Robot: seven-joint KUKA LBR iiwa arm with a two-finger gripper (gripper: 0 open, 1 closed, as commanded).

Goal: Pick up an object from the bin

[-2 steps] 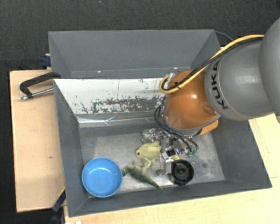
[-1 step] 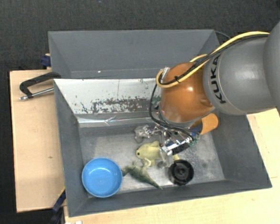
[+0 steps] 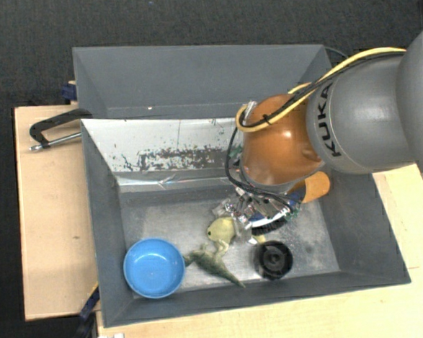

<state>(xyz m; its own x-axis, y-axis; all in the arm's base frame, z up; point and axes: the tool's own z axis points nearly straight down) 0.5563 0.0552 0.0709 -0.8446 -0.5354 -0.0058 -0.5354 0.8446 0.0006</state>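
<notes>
Dark carpet further out, and the grey metal bin sits on light wooden boards, so that's my whole world on this rig.

The arm comes in from the right, and its orange wrist cover hangs over the right half of the bin floor. The fingers are low, just below that cover. Honestly I can't tell whether they're open or closed, too much metal and cable bunched there.

Closest thing to them is a pale yellow lumpy little thing, about mid-floor and just to their left, touching or near enough. I can't see anything between the fingers, so I'm not calling it held.

Along the bin's near edge:
- a round blue plastic bowl in the near left corner, almost touching the green piece
- a floppy green leaf-shaped piece just below the yellow lump
- a black round cap with a hollow middle just below the fingers

If I go for the yellow one, my guess is that it's light and maybe a bit squashy, with rounded sides that could squirt out of a pinch. I'd take it across its widest part, low down. The green piece lies right against it and could get dragged along. The black cap looks stiffer; its rim might be the safer grab.
</notes>
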